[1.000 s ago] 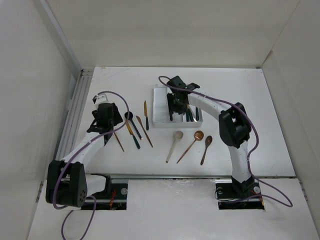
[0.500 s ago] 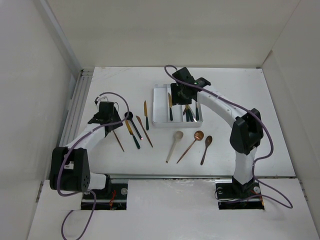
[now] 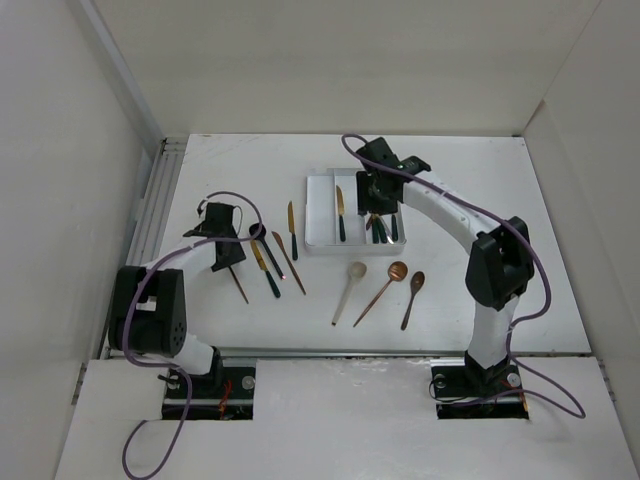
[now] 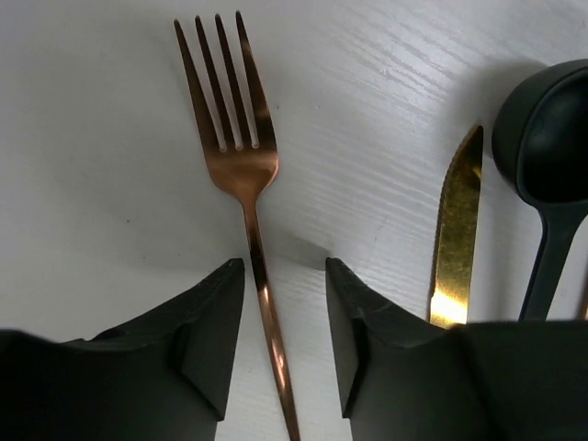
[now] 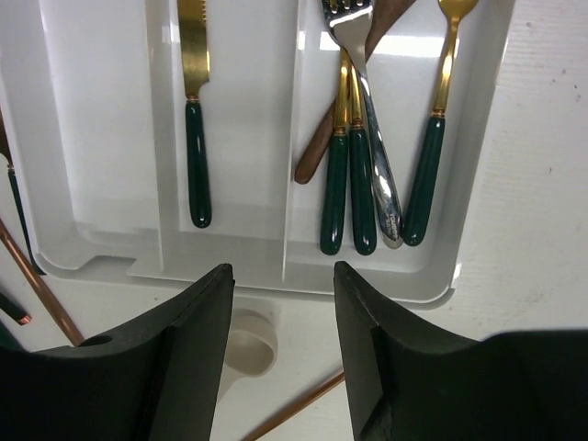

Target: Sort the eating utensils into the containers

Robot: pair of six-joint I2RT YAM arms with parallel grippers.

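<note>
**Right arm backs off the tray, left arm settles over a fork**

Since a second ago, my right gripper (image 3: 377,205) has slid up and to the right over the white tray (image 3: 318,215). A green-handled knife (image 3: 340,213) now shows in the middle slot, where the gripper used to block my view. My left gripper (image 3: 228,257) has come a bit to the right, and its elbow has moved up and slightly right in the top view.

In the left wrist view the left gripper (image 4: 283,266) has its fingers spread and holds nothing. The thin handle of a copper fork (image 4: 241,161) runs up between them, closer to the left finger. I cannot tell if it touches. The fork lies flat on the table (image 4: 92,138) with its prongs toward the top of the frame. At the right lie a gold knife (image 4: 457,230) and a black spoon (image 4: 544,138), just beside each other.

In the right wrist view the right gripper (image 5: 283,271) is spread wide too and carries nothing. It hangs over one end of the tray. The green-handled knife lies straight in the middle slot. The right slot holds a bunch of green-handled utensils (image 5: 334,193) and a silver fork (image 5: 377,138). A cream spoon (image 5: 250,342) peeks out below the tray's edge.
</note>
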